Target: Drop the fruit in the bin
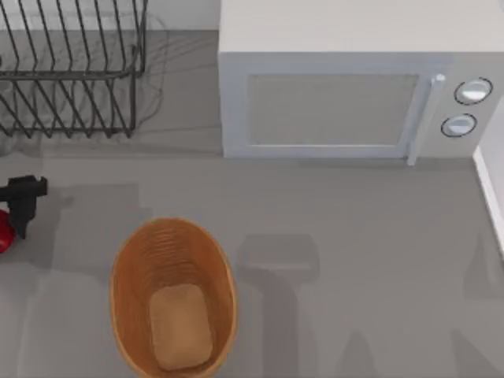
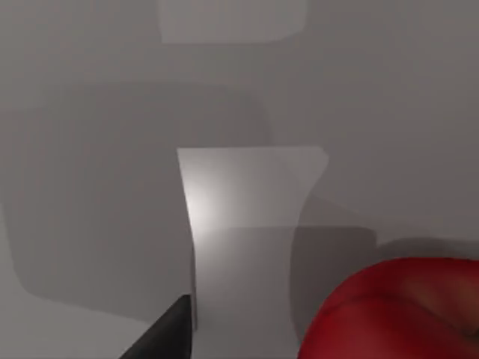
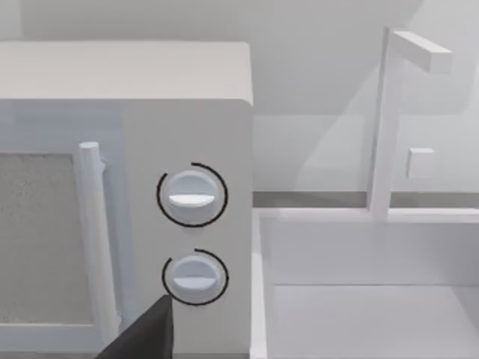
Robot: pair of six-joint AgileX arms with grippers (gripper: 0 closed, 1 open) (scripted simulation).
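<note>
L gripper [image 1: 24, 206] beside apple [image 1: 4, 231], far-left table edge, grip: can't tell | basket [image 1: 126, 315] near, unobstructed | dish rack [image 1: 71, 71] behind

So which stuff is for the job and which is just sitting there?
For the job:
apple, far left
basket
left gripper, beside the apple

Just sitting there:
dish rack
microwave
sink

Bare table [image 1: 354, 260] lies open around the bin [image 1: 173, 295]; microwave [image 1: 331, 102] and dish rack [image 1: 71, 71] seemingly block the back.
</note>
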